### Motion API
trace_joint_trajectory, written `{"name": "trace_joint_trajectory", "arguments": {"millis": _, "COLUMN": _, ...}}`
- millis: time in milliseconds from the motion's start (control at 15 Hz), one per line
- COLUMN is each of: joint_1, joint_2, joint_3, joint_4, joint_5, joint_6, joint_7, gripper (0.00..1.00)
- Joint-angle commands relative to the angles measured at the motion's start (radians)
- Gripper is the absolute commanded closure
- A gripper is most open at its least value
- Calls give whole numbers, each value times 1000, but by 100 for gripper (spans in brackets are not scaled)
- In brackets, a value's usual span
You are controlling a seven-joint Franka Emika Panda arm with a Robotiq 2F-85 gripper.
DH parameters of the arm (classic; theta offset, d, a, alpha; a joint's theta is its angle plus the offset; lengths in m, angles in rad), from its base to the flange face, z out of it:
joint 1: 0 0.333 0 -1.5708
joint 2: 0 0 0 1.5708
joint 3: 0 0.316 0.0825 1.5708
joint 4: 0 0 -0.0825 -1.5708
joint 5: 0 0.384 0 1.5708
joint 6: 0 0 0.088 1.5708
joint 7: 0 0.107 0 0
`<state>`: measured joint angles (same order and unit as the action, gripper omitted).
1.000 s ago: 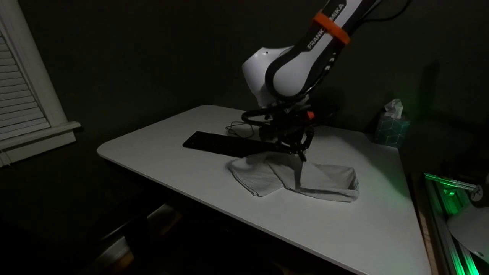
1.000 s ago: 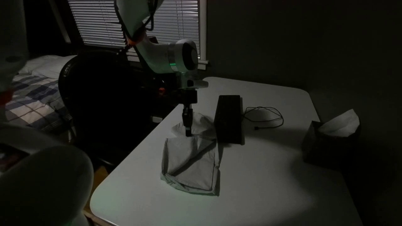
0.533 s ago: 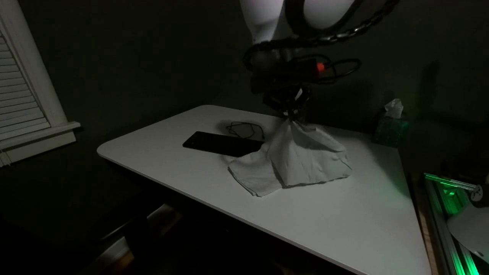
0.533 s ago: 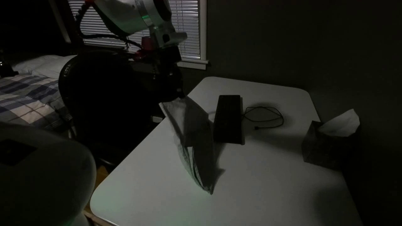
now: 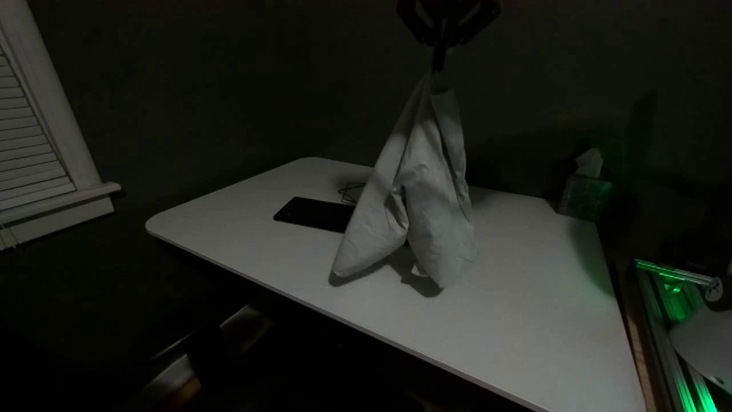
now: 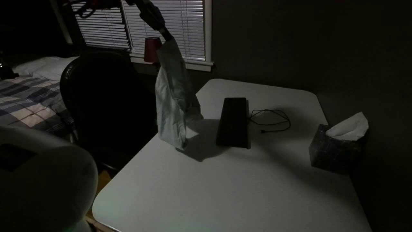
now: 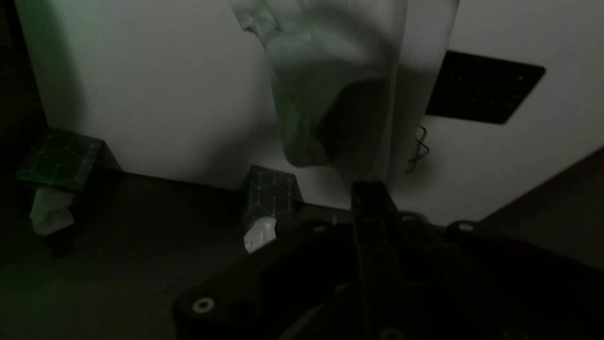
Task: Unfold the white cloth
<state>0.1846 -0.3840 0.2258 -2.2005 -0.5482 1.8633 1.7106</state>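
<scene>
- Above the white table (image 5: 514, 326), hanging from the gripper (image 5: 438, 64): white cloth (image 5: 426, 189), gathered to a point at the top, creased, falling in two drooping lobes with a gap between
- At the fingertips (image 6: 165, 33), closed together on a pinch of the cloth's upper end in both exterior views
- Close over the tabletop at the lowest tips — cannot tell whether touching — with a dark shadow cast beneath
- Just beside the cloth, nearest in the way: black keyboard (image 6: 233, 122), flat on the table, partly blocked from sight by the cloth in an exterior view
- Out from the keyboard's long side, looped on the table: thin dark cable (image 6: 273, 123), plug end lying loose
- At the table's edge in the wrist view: green-lit tissue box (image 7: 59, 158) and grey tissue box (image 7: 272, 191), each with a pale tissue (image 7: 260, 234) poking out
- Beside the opposite edge in an exterior view: black chair (image 6: 103, 106); around and behind, red lampshade (image 6: 151, 50), window blinds (image 6: 190, 29), bed (image 6: 29, 106) with a plaid cover
- Beside the table in an exterior view: metal frame (image 5: 673, 270) under green light
- Counted: one cloth, one gripper, one table, one keyboard, one cable, one chair, one lampshade, one bed, one metal frame; two tissue boxes in the wrist view, one in each exterior view
</scene>
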Motion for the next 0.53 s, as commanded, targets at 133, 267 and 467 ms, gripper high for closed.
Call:
{"name": "trace_joint_trajectory", "arguments": {"millis": 133, "joint_1": -29, "joint_2": -181, "joint_3": 124, "joint_4": 51, "joint_5": -82, "joint_6": -66, "joint_7": 37, "gripper": 100}}
{"name": "trace_joint_trajectory", "arguments": {"millis": 267, "joint_1": -32, "joint_2": -215, "joint_3": 158, "joint_4": 86, "joint_5": -107, "joint_6": -77, "joint_7": 32, "gripper": 100}}
{"name": "trace_joint_trajectory", "arguments": {"millis": 467, "joint_1": -47, "joint_2": -247, "joint_3": 201, "joint_4": 134, "joint_5": -145, "joint_6": -95, "joint_7": 37, "gripper": 100}}
